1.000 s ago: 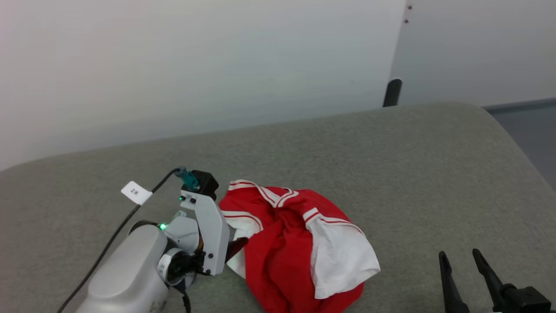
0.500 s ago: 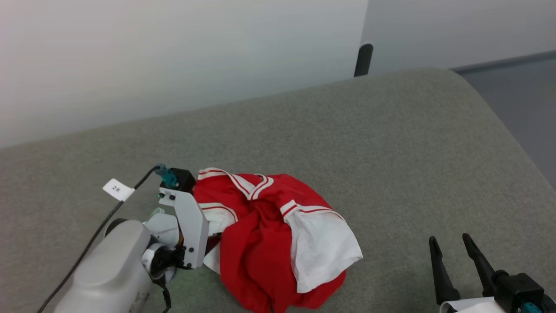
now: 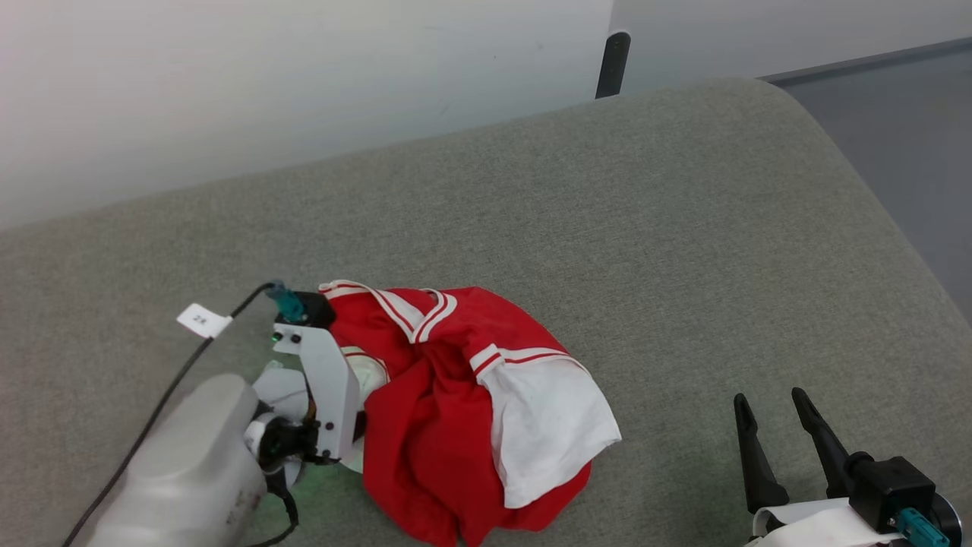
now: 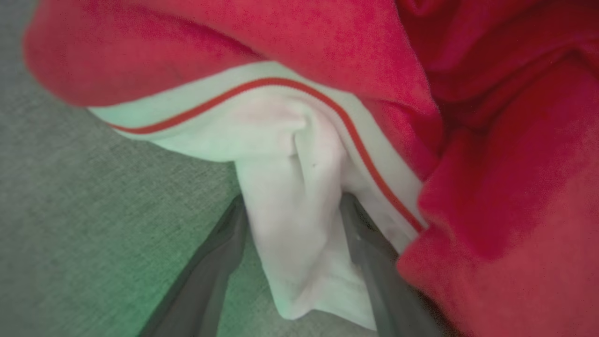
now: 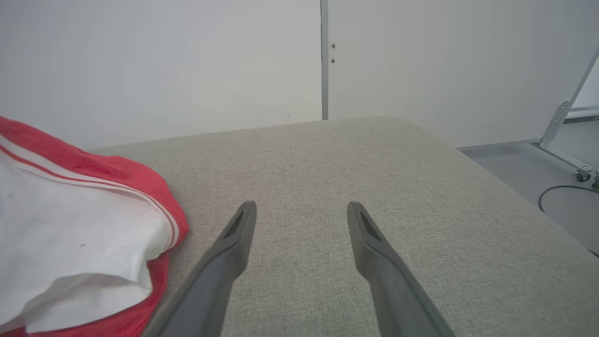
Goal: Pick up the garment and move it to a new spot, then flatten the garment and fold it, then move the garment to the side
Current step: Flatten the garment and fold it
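Our left gripper's fingers (image 4: 215,267) flank a white fold of the garment (image 3: 463,403), lower centre; grip uncertain, tips hidden; our right gripper (image 3: 771,414), lower right, spread wide, holds nothing.

Red, white-sleeved garment (image 3: 448,410) on grey surface (image 3: 683,251)

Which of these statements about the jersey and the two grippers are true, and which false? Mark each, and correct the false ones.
1. The garment lies crumpled on the grey cushion. True.
2. The left gripper has a white sleeve between its fingers. True.
3. The right gripper grips the jersey. False: it is open, apart from the cloth.
4. The jersey is folded flat. False: it is bunched.
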Robot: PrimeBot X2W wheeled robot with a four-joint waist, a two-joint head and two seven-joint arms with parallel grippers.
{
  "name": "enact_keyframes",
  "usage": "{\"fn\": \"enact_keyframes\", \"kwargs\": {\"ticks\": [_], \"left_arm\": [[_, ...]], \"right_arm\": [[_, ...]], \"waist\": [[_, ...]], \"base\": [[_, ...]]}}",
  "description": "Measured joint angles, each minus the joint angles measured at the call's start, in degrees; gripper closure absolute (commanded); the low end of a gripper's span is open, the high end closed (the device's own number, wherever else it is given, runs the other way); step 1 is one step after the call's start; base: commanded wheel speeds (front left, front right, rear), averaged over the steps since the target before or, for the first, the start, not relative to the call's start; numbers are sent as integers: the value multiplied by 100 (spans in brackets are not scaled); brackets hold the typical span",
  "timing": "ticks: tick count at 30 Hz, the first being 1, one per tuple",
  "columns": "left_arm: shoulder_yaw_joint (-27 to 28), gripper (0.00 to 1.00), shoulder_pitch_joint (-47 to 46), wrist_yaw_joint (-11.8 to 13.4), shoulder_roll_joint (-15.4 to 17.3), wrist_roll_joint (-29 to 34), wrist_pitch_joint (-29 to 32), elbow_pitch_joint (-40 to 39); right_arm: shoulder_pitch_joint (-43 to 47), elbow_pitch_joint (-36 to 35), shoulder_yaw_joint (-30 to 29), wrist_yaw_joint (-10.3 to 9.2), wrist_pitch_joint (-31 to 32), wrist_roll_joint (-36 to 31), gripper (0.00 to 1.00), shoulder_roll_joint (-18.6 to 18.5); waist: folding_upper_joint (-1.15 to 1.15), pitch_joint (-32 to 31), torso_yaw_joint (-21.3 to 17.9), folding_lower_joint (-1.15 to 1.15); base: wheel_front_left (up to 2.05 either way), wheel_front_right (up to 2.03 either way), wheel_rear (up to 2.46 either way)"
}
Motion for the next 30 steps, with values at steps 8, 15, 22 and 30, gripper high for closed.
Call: {"fn": "enact_keyframes", "kwargs": {"ticks": [8, 15, 22, 30], "left_arm": [[-62, 100, -23, 3, -27, -320, 115, 158], [-211, 100, -52, 3, 164, -389, 181, 103], [-255, 100, -215, 3, 542, -381, 91, 24], [-413, 100, -289, 3, 1111, -126, -1, 85]], "right_arm": [[-10, 23, -48, 0, -7, 7, 0, -10], [141, -4, -160, 0, -7, -27, 0, -45], [336, -90, -233, 0, 3, -65, 0, -57], [437, -213, -308, 0, 74, -80, 0, -53]], "waist": [[0, -98, 30, 0], [0, -329, 207, 0], [0, -612, 485, 0], [0, -832, 832, 0]], "base": [[0, 0, 0], [0, 0, 0], [0, 0, 0], [0, 0, 0]]}}
